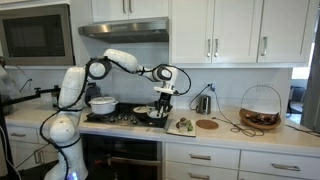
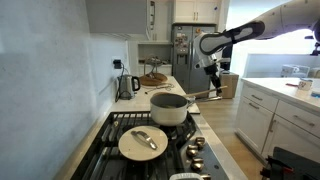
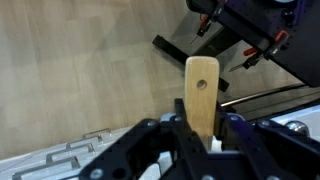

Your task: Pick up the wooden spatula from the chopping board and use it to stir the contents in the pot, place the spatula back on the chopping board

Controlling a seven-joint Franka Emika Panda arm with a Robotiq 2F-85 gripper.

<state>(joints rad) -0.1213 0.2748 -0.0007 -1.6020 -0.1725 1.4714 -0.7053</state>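
My gripper is shut on the wooden spatula. Its pale handle with a round hole sticks out between the fingers, over wooden floor. In both exterior views the gripper hangs a little above and beside the white saucepan on the stove. The small pale chopping board with greenish bits lies on the counter just beyond the pot. The spatula's blade end is hidden by the fingers.
A white pot with a lid stands on the stove's other burner. A round wooden disc, a kettle and a wire basket stand on the counter. Cabinets and a hood hang above.
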